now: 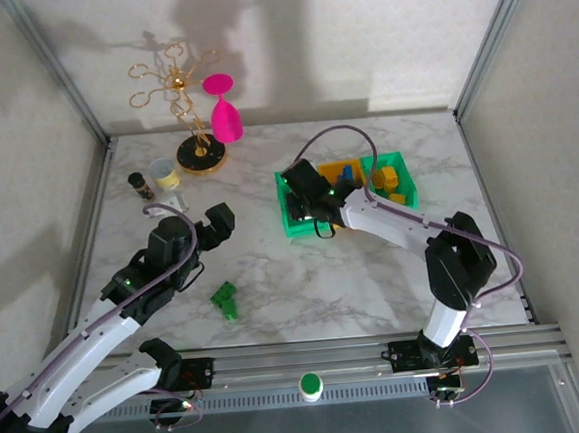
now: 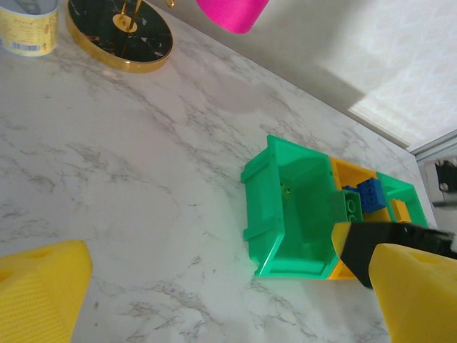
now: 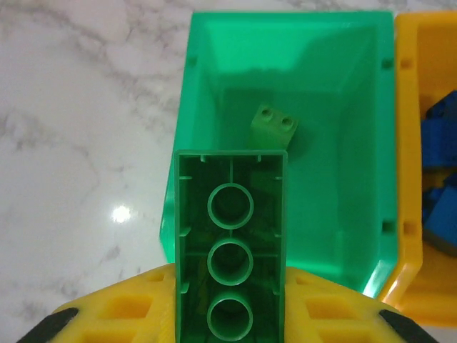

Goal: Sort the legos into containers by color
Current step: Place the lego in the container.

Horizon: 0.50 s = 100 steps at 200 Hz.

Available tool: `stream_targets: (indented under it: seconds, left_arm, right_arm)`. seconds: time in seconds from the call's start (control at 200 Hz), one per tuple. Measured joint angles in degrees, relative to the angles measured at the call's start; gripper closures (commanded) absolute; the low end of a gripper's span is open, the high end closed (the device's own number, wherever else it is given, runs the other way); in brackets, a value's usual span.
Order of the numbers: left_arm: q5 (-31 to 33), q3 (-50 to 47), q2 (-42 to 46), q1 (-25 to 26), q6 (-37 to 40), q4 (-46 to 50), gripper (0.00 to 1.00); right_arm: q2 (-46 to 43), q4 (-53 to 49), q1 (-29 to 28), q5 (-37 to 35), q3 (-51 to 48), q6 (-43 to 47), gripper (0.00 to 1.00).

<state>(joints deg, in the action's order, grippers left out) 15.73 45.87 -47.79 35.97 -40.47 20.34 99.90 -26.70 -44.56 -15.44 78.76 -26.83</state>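
The right gripper (image 1: 309,203) is closed on a long green studded plastic brick (image 3: 230,264). The brick is clamped between the yellow pads (image 3: 114,314), with its hollow underside and 3 round tubes turned toward the wrist camera. It is held over the left green open-top plastic bin (image 3: 357,107), by that bin's rim. 1 small olive-green brick (image 3: 274,126) lies on the bin floor. The yellow-orange bin (image 3: 410,143) touches that bin at its 3 o'clock side, and blue bricks (image 3: 439,136) are seen inside it. Next along at 3 o'clock, a second green bin (image 2: 403,189) holds a yellow-orange brick (image 2: 400,209).

The left gripper (image 2: 225,293) is spread wide, with nothing between its yellow fingers (image 2: 39,293). It is placed over the white marble tabletop (image 1: 304,275), well apart from the bins, at their 9 o'clock. A small cluster of green bricks (image 1: 224,302) lies on the table at 6 o'clock of this gripper. A gold wire stand on a black round base (image 1: 201,155) and a pink goblet (image 1: 224,111) are set toward 11 o'clock.
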Motion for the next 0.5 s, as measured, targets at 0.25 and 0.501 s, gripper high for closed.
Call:
stream_targets:
  seconds: [0.25, 0.501]
  left_arm:
    - [-0.9, 1.1, -3.3, 0.0, 0.3, -2.7, 0.00]
    - [-1.0, 1.2, -3.5, 0.0, 0.4, -3.0, 0.00]
  right_arm:
    - [9.7, 0.8, 2.8, -0.1, 6.5, 0.2, 0.74]
    - [14.0, 2.0, 5.2, 1.9, 6.7, 0.2, 0.72]
